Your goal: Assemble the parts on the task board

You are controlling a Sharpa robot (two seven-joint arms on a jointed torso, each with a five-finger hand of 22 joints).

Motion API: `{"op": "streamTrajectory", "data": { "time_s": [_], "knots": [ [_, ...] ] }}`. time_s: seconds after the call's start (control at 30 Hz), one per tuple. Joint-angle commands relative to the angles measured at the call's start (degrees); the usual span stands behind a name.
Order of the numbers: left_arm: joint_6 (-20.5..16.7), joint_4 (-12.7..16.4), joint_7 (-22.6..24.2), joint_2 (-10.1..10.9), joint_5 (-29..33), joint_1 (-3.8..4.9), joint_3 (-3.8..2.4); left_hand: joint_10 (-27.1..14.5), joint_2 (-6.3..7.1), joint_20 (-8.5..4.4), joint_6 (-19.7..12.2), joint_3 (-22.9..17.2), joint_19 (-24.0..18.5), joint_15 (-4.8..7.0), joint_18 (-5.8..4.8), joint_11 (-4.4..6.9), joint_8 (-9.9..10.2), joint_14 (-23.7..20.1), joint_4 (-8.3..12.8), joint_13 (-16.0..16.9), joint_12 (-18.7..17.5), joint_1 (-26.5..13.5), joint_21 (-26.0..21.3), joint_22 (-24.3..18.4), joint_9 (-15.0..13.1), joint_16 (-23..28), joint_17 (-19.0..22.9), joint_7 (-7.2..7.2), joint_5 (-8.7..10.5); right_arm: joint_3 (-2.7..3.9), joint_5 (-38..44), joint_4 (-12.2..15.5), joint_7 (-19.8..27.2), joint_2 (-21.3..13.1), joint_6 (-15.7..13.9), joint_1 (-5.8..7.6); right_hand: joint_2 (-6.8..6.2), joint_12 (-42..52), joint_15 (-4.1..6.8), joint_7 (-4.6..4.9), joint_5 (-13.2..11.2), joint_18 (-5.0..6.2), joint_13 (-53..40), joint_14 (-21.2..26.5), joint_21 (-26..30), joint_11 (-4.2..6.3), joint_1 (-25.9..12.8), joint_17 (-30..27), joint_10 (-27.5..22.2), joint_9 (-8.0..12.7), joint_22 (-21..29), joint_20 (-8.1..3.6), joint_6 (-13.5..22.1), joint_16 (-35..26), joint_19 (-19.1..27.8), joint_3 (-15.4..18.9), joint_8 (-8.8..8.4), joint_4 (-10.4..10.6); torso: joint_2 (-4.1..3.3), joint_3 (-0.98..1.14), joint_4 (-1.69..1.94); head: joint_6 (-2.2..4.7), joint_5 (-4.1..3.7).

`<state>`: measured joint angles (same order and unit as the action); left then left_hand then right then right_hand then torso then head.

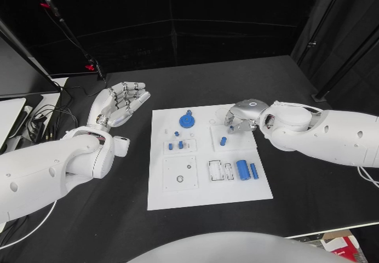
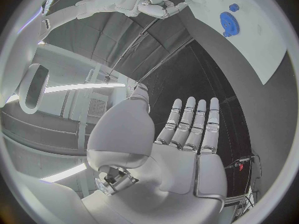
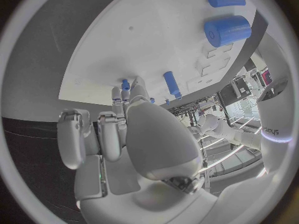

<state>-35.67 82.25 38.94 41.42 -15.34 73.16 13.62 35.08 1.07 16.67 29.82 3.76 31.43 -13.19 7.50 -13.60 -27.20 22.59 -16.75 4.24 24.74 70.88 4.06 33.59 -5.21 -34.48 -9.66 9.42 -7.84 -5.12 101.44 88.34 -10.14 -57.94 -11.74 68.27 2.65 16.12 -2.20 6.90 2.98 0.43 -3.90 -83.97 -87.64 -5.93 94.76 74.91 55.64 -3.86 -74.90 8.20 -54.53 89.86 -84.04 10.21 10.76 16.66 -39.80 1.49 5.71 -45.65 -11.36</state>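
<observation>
The white task board point(image 1: 207, 192) lies mid-table. On it are a blue gear point(image 1: 187, 119), three small blue parts point(image 1: 176, 146), an upright blue peg point(image 1: 223, 141), a thick blue cylinder point(image 1: 242, 170) and a thinner one point(image 1: 253, 171). My right hand point(image 1: 241, 118) hovers over the board's far right part with its fingers curled down. In the right wrist view its fingertips pinch a small blue part point(image 3: 126, 84), close to the peg point(image 3: 169, 82). My left hand point(image 1: 118, 101) is raised open above the black table, left of the board and apart from it, with its fingers point(image 2: 193, 124) stretched out.
Empty slots and outlined recesses point(image 1: 180, 172) mark the board's near half. Cables and a dark stand point(image 1: 71, 38) lie at the table's far left. Bare black tabletop point(image 1: 316, 192) surrounds the board.
</observation>
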Motion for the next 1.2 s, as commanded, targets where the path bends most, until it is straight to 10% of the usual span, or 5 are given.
{"op": "streamTrajectory", "data": {
  "time_s": [0.03,0.5,1.2],
  "knots": [
    [0.0,0.0,4.2,0.0,0.2,0.06,-0.05,-0.4,-0.52,-0.10,-0.4,0.1,0.4,0.13,-0.39,0.12,-0.3,-0.4,0.0,-0.1,0.4,0.0,0.2,-0.1,0.1,-0.3,0.2,6.35,-0.33,-0.08,1.4,0.1,-1.3,-0.1,1.5,-0.04,-0.01,-0.2,0.35,-0.08,-0.3,0.26,0.1,-5.9,-0.2,0.02,0.0,14.7,1.1,0.0,-14.0,-0.38,-0.6,0.0,-4.4,-0.4,-0.44,0.0,-0.02,0.03,-0.03,-0.10,0.15],
    [0.1,-0.3,3.9,-0.1,0.2,0.05,-0.05,-0.4,-0.67,-0.11,-0.5,0.1,0.5,0.15,-0.37,0.14,-0.4,-0.3,0.0,-0.1,0.6,0.0,0.3,-0.2,0.1,-0.4,0.3,6.34,-0.38,-0.08,2.7,1.5,-1.2,-0.8,-3.1,-0.07,-0.71,-1.1,0.42,-0.04,-0.3,0.24,0.4,-5.9,-0.3,0.05,-0.1,14.3,1.8,0.1,-14.0,-0.48,-0.7,-0.2,-4.4,-0.4,-1.20,0.0,-0.01,0.06,0.03,0.09,-0.14],
    [0.4,-0.6,3.4,0.0,0.2,0.01,-0.05,-0.5,-1.05,-0.11,-0.7,0.4,0.8,0.19,-0.33,0.16,-0.9,-0.3,0.0,-0.2,1.2,0.4,0.3,-0.4,0.3,-0.9,0.6,6.33,-0.76,-0.08,2.9,2.2,-4.4,-0.8,-0.5,-0.08,-0.88,-1.9,0.65,-0.09,-0.3,0.30,0.3,-5.9,-0.1,0.41,-0.3,14.3,4.1,0.0,-13.9,-0.65,-0.7,-0.2,-4.3,-1.1,-2.29,0.0,-0.02,0.08,0.07,-0.24,-0.30]
  ]
}}
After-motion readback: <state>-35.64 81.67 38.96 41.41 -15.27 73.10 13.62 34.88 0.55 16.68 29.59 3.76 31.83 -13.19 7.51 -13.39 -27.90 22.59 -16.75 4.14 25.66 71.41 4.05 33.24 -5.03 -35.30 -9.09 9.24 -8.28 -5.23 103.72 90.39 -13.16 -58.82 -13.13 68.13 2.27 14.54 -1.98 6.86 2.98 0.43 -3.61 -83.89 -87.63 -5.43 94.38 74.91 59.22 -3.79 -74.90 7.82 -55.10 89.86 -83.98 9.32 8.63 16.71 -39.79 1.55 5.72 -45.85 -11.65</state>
